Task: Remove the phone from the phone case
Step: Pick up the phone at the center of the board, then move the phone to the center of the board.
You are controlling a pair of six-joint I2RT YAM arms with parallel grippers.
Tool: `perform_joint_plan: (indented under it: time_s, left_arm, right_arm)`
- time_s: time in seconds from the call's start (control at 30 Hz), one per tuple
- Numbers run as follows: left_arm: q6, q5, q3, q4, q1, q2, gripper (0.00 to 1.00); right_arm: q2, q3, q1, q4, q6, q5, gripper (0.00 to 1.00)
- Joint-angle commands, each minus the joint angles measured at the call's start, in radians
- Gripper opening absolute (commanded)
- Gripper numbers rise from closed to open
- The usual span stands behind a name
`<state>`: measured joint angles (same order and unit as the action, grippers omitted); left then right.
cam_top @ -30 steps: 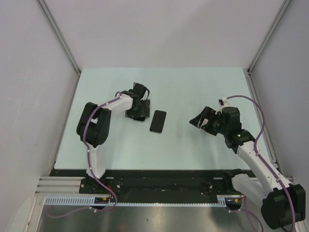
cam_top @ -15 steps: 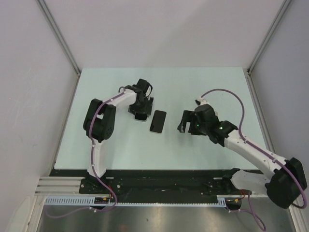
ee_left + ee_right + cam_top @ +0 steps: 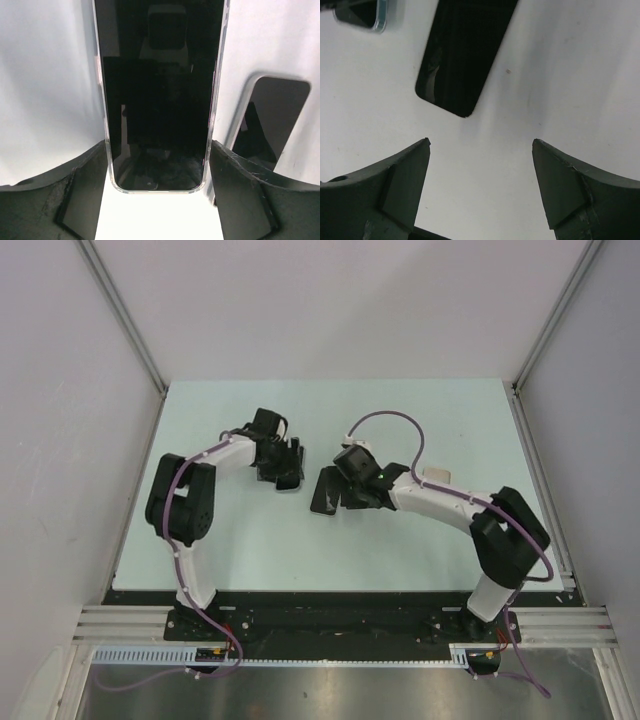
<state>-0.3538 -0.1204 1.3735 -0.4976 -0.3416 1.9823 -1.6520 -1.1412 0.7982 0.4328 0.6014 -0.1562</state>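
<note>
The left gripper (image 3: pixel 159 142) is clenched on the phone (image 3: pixel 157 90), one black finger (image 3: pixel 82 192) pressed against each long edge near the phone's lower end. The phone is held tilted and face up, a little left of the bench's middle and about midway between the near and far edges. A pale, clear rim wraps its sides and rounded corners, which appears to be the phone case (image 3: pixel 375 27) with the phone seated inside it. The glossy screen mirrors the wrist camera's housing, and the glass is too dark to read any brand or writing. Just beside the phone, on the side toward the right edge of the bench, lies a dark slab (image 3: pixel 465 55). It is flat and close to parallel with the phone, a narrow strip of bench (image 3: pixel 450 420) showing between them. Its face is glossy too, and I cannot tell whether it is a second handset or a cover. The right gripper (image 3: pixel 481 141) is released, its fingers spread wide over bare bench with nothing between them, and the slab's rounded corner sits just beyond the fingertips. From above, the left gripper hides most of the phone and the right gripper overlaps the slab's right side. Purple cables (image 3: pixel 385 418) loop along both arms.
</note>
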Motion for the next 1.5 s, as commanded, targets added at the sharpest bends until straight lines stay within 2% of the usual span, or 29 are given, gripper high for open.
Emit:
perform_joint_plan:
  time_s: [0.0,0.2,0.37,0.5,0.7,0.93,1.0,1.13,1.2,1.3,1.47]
  left_arm:
    - [-0.132,-0.064,-0.187,0.040,0.055,-0.117,0.47]
    - [-0.195,0.011,-0.312,0.073,0.055,-0.258,0.47]
    - [-0.159,0.117,-0.303,0.028,0.065,-0.333,0.47]
    - [-0.142,0.117,-0.277,0.011,0.078,-0.373,0.47]
    - [-0.106,0.117,-0.245,-0.005,0.079,-0.362,0.48]
    - [-0.103,0.117,-0.244,-0.004,0.079,-0.370,0.48]
    - [-0.105,0.117,-0.251,-0.001,0.078,-0.370,0.48]
    - [-0.065,0.114,-0.222,-0.035,0.070,-0.340,0.48]
    - [-0.060,0.094,-0.209,-0.038,0.066,-0.330,0.49]
    - [-0.063,0.085,-0.206,-0.032,0.052,-0.329,0.49]
    - [-0.039,0.186,-0.145,-0.108,-0.033,-0.283,0.52]
  right_arm:
    - [-0.130,-0.164,0.010,0.001,-0.025,-0.019,0.87]
    - [-0.374,-0.440,0.029,0.197,0.024,-0.127,0.88]
    - [-0.471,-0.548,0.035,0.264,0.034,-0.163,0.88]
    - [-0.544,-0.609,0.035,0.319,0.029,-0.186,0.89]
    - [-0.589,-0.601,0.032,0.299,0.017,-0.082,0.90]
    - [-0.608,-0.591,0.032,0.299,-0.017,-0.092,0.91]
    - [-0.600,-0.572,0.022,0.290,-0.022,-0.088,0.88]
    - [-0.546,-0.445,-0.043,0.206,-0.031,-0.036,0.73]
    - [-0.525,-0.421,-0.068,0.195,-0.058,-0.042,0.69]
    - [-0.517,-0.401,-0.126,0.231,-0.092,-0.092,0.68]
    - [-0.477,-0.335,-0.304,0.222,-0.127,-0.114,0.68]
